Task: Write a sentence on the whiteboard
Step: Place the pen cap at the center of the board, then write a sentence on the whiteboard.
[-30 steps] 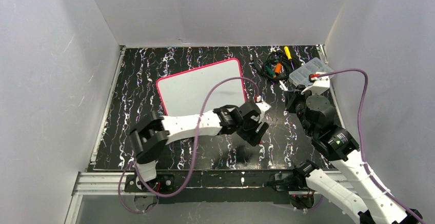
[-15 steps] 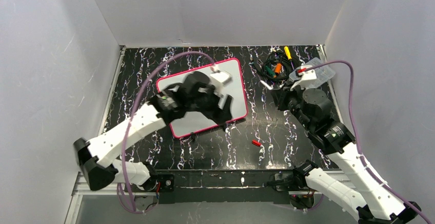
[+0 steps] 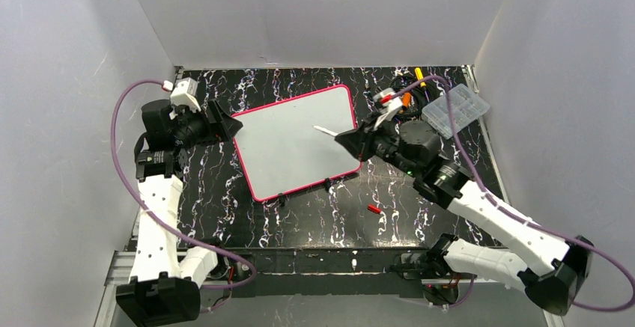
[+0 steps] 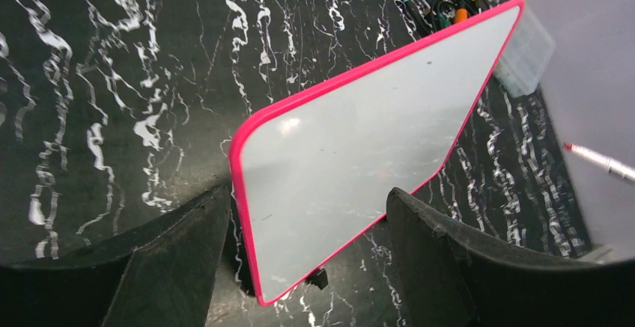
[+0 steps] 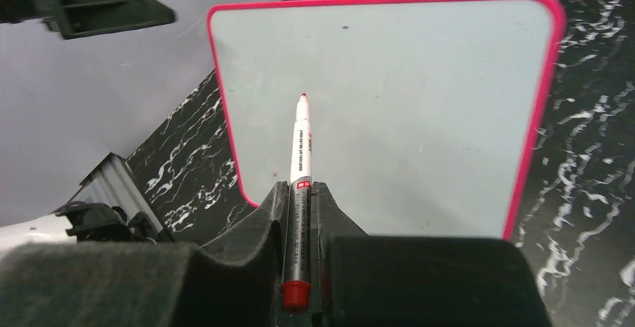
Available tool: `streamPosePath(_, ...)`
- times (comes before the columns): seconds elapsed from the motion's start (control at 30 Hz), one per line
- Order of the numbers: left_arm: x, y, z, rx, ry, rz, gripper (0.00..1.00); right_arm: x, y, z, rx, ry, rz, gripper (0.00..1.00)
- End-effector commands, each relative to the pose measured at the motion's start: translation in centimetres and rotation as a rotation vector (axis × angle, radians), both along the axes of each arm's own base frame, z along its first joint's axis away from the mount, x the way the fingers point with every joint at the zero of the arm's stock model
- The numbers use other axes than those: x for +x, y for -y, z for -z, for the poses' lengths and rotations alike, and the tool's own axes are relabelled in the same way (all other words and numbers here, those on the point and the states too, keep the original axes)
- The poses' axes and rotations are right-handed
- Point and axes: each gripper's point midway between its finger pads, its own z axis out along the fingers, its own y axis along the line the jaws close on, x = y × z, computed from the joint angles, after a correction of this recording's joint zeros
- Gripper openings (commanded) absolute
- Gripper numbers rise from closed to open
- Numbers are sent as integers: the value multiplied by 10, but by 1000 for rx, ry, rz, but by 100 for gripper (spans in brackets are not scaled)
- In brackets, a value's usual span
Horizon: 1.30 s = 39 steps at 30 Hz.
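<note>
The whiteboard (image 3: 296, 141) lies flat mid-table, white with a pink-red rim, and its face is blank; no sentence shows on it. My right gripper (image 3: 349, 141) is shut on a white marker (image 3: 325, 130) with its red tip out, held over the board's right half. In the right wrist view the marker (image 5: 301, 147) points at the board (image 5: 434, 102) from between my jaws (image 5: 299, 196). My left gripper (image 3: 225, 126) is open and empty at the board's left edge. In the left wrist view its fingers (image 4: 168, 260) straddle the board's near corner (image 4: 359, 140).
A small red cap (image 3: 373, 209) lies on the black marbled table in front of the board. A clear plastic compartment box (image 3: 455, 108) sits at the back right, with a tangle of cables and tools (image 3: 403, 95) beside it. White walls close in three sides.
</note>
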Motion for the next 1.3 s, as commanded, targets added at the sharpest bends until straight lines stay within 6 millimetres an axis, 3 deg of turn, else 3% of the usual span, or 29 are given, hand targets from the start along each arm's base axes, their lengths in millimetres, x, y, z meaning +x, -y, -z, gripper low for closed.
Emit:
streamPosePath(0.0, 3, 15, -5, -167, 59, 125, 74, -6, -39, -35, 87, 122, -21, 1)
streamPosePath(0.1, 5, 14, -1, -193, 92, 159, 72, -9, -70, -30, 79, 142, -43, 1)
streamPosePath(0.27, 11, 1, 21, -128, 52, 107, 63, -5, -113, -25, 76, 162, -76, 1)
streamPosePath(0.37, 12, 2, 27, -131, 44, 117, 57, -3, -131, -23, 73, 182, -97, 1)
streamPosePath(0.57, 17, -7, 42, -108, -4, 74, 58, 0, -161, -23, 67, 211, -139, 1)
streamPosePath(0.83, 23, -7, 50, -122, -32, 76, 56, 8, -182, -14, 37, 217, -133, 1)
streamPosePath(1.03, 26, -3, 55, -145, -50, 106, 36, 13, -187, -5, 9, 217, -117, 1)
streamPosePath(1.27, 27, -3, 58, -148, -56, 108, 24, 18, -192, 2, -9, 219, -106, 1)
